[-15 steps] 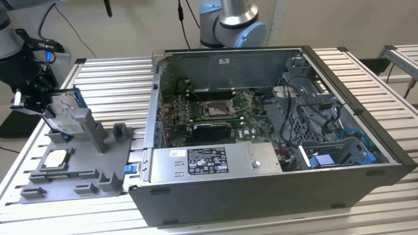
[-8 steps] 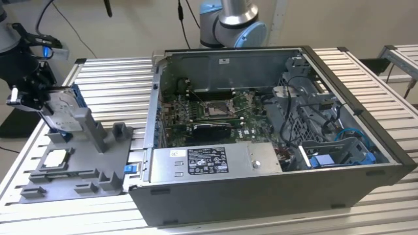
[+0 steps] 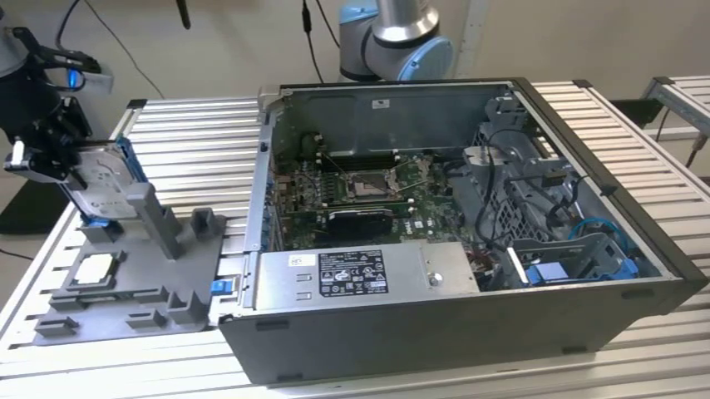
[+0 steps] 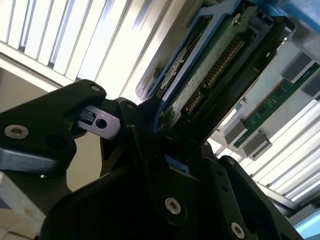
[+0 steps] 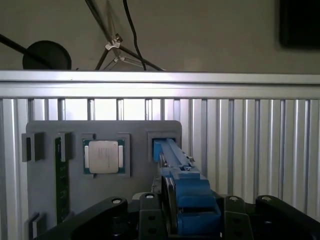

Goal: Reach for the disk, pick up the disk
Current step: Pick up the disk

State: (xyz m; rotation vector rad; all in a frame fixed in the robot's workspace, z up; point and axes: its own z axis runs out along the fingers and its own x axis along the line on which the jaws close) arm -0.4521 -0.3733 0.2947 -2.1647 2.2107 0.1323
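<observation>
Exterior view: a slatted aluminium table [image 3: 189, 133] carries an open computer case [image 3: 466, 332] and, toward the exterior view's left, a grey holder tray [image 3: 150, 278]. The disk [image 3: 106, 179] stands on edge at the tray's corner, with the gripper [image 3: 65, 162] upon it. In both wrist views the jaws are closed against the disk's two flat faces, its blue bracket [image 5: 176, 156] between them. A square processor chip [image 5: 103, 156] lies flat in the tray nearby. Behind stands a plain beige wall [image 5: 210, 35] with hanging cables [image 5: 132, 40].

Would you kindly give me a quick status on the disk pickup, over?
Gripper shut on disk. It is upright at grey fixture. Fixture's post close beside it.
</observation>
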